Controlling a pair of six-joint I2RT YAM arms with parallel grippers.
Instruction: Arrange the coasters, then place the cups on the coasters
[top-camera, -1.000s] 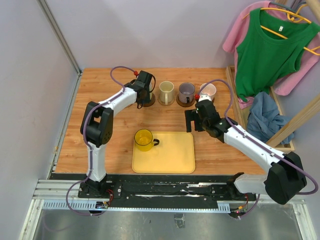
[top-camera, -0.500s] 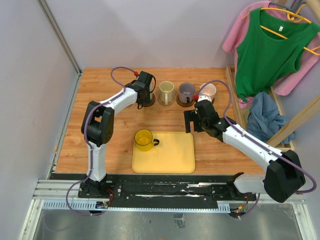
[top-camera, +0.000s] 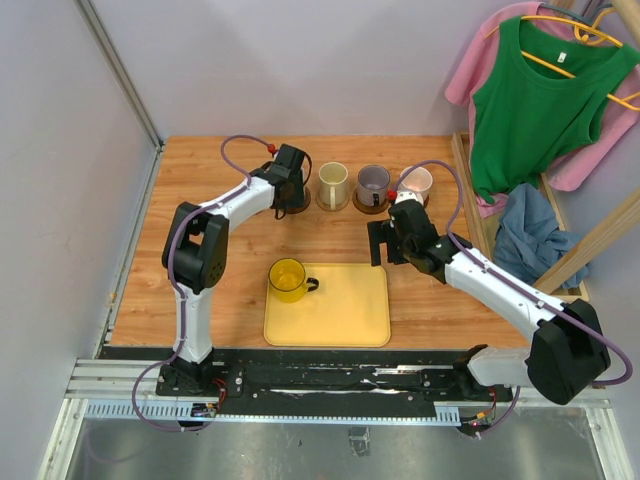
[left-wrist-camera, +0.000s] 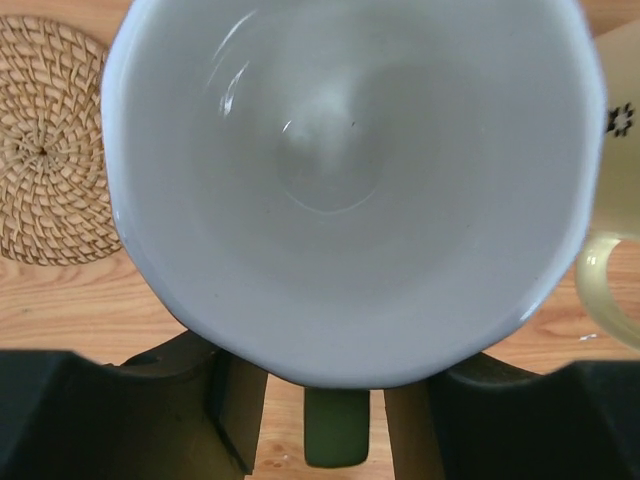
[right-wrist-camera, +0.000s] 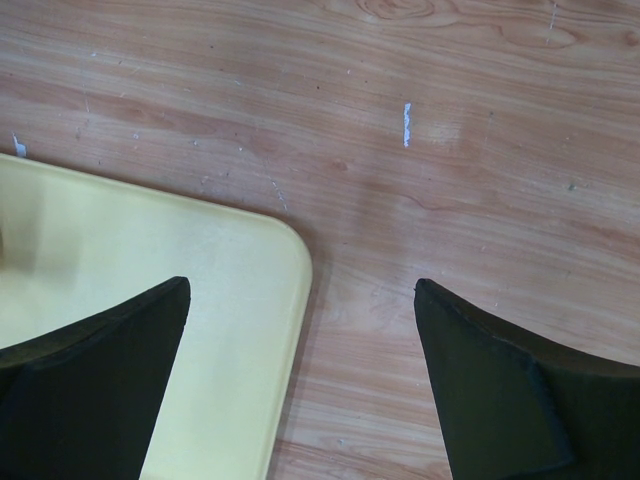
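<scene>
L arm shifted slightly; L pincer (top-camera: 289, 188) at white cup (left-wrist-camera: 345, 180), grip unclear; R pincer (right-wrist-camera: 300, 330) apart.

Item: left arm (top-camera: 225, 208). Bolted at near edge of surface (top-camera: 145, 270), left side. Upright from base to a dark elbow, then stretched away toward far edge, left of centre. White links, black joints, purple cable looping over the wrist.
Left fingers (top-camera: 288, 196): pointed down near far edge; parted some way in wrist view, grip or no grip not discernible.

Item: right arm (top-camera: 495, 285). Bolted at near edge, right side. Laid low and diagonal toward centre of surface.
Right fingers (top-camera: 377, 243): pointed down, spread wide, nothing between them.
</scene>
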